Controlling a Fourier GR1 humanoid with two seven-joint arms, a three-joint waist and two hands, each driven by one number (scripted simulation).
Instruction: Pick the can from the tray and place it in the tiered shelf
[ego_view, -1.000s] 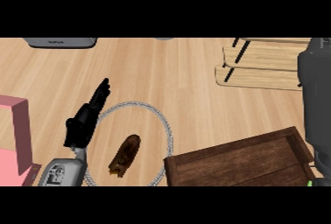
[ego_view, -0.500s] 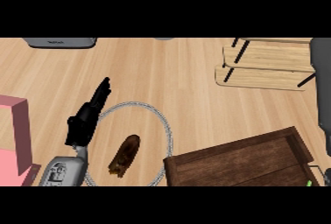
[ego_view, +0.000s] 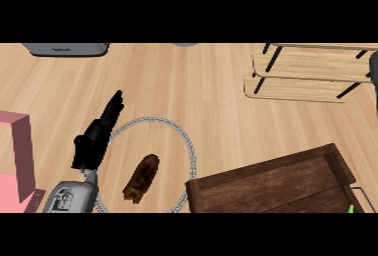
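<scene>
Currently: left hand (ego_view: 94, 142) resting, fingers straight; right hand unseen; can not visible, poss. off-frame; tiered shelf (ego_view: 310, 75) w/o can.

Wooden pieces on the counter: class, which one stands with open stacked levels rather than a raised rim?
The tiered shelf, pale wood on black posts at upper right. The dark brown tray at lower right is a single rimmed board.

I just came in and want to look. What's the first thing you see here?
The black left hand at the left, fingers straight, over a plate that holds a brown pastry. Then the dark wooden tray at the lower right and the pale tiered shelf at the upper right.
</scene>
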